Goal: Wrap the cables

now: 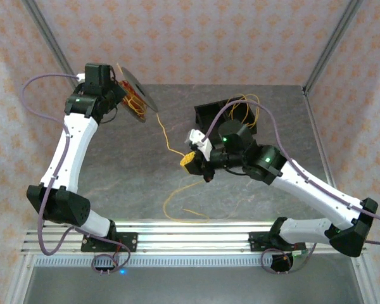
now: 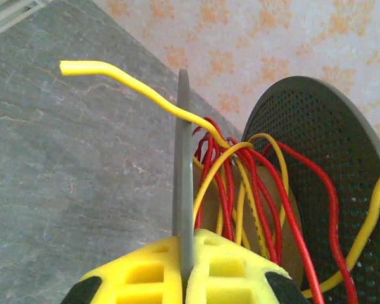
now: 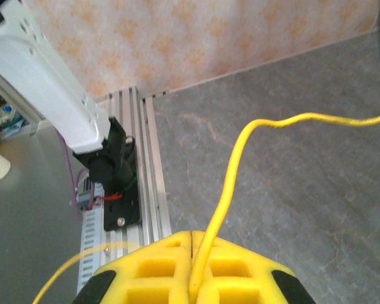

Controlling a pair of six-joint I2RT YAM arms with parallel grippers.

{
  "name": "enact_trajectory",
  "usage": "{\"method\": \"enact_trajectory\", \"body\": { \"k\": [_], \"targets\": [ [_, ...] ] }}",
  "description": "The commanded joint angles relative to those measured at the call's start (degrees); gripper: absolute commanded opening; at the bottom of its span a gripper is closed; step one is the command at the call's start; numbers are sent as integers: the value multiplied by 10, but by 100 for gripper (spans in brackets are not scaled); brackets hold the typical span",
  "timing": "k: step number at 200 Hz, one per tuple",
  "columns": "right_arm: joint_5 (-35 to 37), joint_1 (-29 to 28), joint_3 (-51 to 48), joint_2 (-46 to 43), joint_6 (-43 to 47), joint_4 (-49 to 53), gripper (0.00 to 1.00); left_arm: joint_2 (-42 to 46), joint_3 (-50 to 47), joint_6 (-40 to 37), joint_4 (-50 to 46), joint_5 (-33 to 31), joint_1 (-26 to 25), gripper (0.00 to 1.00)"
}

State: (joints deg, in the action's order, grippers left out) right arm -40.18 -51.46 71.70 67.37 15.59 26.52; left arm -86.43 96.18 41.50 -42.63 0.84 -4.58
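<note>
Cables [image 2: 240,183]: part wound on spool [image 1: 137,92], far-left of table [image 1: 114,171], L gripper [image 2: 185,256] jaws pinching spool's flange; R gripper [image 3: 191,259] jaws pinching yellow strand [image 3: 231,171]; slack loop [image 1: 177,206] on table unwound, so approx. half done.

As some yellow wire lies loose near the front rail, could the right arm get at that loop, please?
Probably yes: the loop lies close to the right gripper with only table between, but that gripper is shut on a yellow wire and would have to let go first.
</note>
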Motion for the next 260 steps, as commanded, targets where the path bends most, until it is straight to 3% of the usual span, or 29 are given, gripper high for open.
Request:
{"method": "enact_trajectory", "body": {
  "k": [1,95,146,188,224,260],
  "targets": [
    [-16,-12,63,-19,-19,-29,0,-3,5,-43,79,-77,-11,0],
    [156,-10,256,85,24,109,0,-22,-40,-216,70,-151,-152,0],
    [223,24,329,141,2,154,0,17,-115,-280,117,-118,-192,0],
    [232,84,358,172,-25,173,0,61,-172,-319,145,-61,-205,0],
    [188,124,393,212,-18,202,0,72,-171,-365,113,2,-213,0],
    [164,159,446,266,-15,240,0,87,-180,-396,98,19,-217,0]
  ]
}}
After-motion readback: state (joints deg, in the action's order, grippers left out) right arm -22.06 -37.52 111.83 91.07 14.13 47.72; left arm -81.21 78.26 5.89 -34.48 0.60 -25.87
